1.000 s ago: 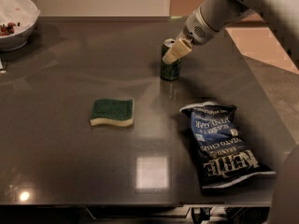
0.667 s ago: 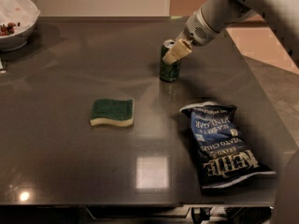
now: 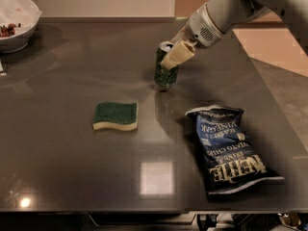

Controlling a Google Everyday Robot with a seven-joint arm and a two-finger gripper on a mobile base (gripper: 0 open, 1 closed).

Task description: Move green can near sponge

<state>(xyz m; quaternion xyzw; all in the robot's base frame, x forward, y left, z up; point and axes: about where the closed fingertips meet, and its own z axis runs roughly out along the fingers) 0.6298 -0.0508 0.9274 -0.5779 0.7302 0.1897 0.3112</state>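
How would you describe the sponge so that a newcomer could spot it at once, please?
Start at the dark table and look left of its middle. The sponge lies flat there, alone. Unlike the green can held by the claw farther back and the blue chip bag at right, it is a wavy-edged slab, green over pale yellow.

The gripper (image 3: 177, 57) sits at the upper centre of the frame, jaws clamped on the tilted green can (image 3: 166, 71), and its arm slants in from the upper right, filling that corner. From the can down-left to the sponge (image 3: 115, 115) the dark table (image 3: 62, 76) lies bare, leaving that diagonal open. The blue chip bag (image 3: 226, 150) blocks the lower right, and the white bowl (image 3: 17, 25) stands well apart in the upper left corner.
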